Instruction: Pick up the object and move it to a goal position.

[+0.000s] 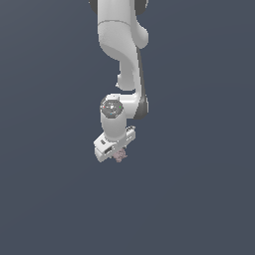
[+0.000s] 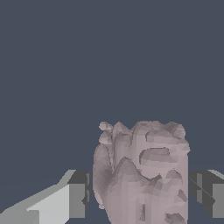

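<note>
Pale pink-brown lumpy blob (image 2: 142, 175) sits between fingertips of white gripper (image 2: 142, 192), dark pads (image 2: 81, 192) flanking at 9 and 3 o'clock in wrist view. Right pad touching or nearly so; sliver of gap at left; firm clamp impossible to confirm. Long axis runs 12-to-6, across closing line. In exterior view, blob (image 1: 119, 156) peeks out under gripper (image 1: 115, 153), roughly 5 o'clock from wrist joint. No goal marker visible.
</note>
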### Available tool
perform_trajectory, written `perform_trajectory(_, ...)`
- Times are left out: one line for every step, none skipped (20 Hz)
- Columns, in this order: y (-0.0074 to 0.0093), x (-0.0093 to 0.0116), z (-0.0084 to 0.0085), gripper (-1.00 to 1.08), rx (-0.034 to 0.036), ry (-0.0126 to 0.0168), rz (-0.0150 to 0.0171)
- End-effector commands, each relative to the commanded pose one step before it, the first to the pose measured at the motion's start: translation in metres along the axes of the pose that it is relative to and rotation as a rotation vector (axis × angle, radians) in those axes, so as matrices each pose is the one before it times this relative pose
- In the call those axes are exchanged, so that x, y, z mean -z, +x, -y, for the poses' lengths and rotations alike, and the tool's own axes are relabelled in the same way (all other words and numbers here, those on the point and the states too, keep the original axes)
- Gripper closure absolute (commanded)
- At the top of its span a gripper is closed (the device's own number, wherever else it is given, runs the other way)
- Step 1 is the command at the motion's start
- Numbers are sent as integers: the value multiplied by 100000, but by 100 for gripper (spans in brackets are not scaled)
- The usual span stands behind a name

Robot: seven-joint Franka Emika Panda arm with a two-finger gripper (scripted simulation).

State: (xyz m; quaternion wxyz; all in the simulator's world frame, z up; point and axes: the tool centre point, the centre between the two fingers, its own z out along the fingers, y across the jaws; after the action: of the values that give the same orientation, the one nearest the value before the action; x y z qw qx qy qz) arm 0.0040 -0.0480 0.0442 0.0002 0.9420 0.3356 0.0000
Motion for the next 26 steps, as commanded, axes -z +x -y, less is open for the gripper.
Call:
perform_trajectory(30, -55, 26, 108, 46, 27, -13)
perform_trajectory(0, 0, 0, 108, 0, 0, 0)
perform_trajectory(0, 0, 0, 108, 0, 0, 0)
perform_trajectory(0, 0, 0, 108, 0, 0, 0)
perform_trajectory(-1, 27, -14, 108, 0, 0, 0)
perform_trajectory(-16, 1, 8, 108, 0, 0, 0)
perform_trajectory(-48, 3, 23, 108, 0, 0, 0)
perform_trajectory(-79, 5, 39, 108, 0, 0, 0)
perform_trajectory(-111, 6, 54, 108, 0, 0, 0)
perform_trajectory(-144, 8, 70, 108, 0, 0, 0)
perform_trajectory(-176, 10, 86, 108, 0, 0, 0)
perform_trajectory(-209, 12, 102, 108, 0, 0, 0)
perform_trajectory(-243, 14, 119, 108, 0, 0, 0)
perform_trajectory(-277, 16, 135, 108, 0, 0, 0)
perform_trajectory(-312, 18, 152, 108, 0, 0, 0)
perform_trajectory(-348, 20, 170, 108, 0, 0, 0)
perform_trajectory(-384, 22, 187, 108, 0, 0, 0)
perform_trajectory(-422, 24, 204, 108, 0, 0, 0)
perform_trajectory(-462, 27, 222, 108, 0, 0, 0)
perform_trajectory(-487, 28, 232, 108, 0, 0, 0)
perform_trajectory(-462, 27, 219, 108, 0, 0, 0)
perform_trajectory(-432, 25, 204, 108, 0, 0, 0)
perform_trajectory(-401, 23, 188, 108, 0, 0, 0)
perform_trajectory(-369, 21, 172, 108, 0, 0, 0)
perform_trajectory(-336, 19, 156, 108, 0, 0, 0)
perform_trajectory(-302, 18, 139, 108, 0, 0, 0)
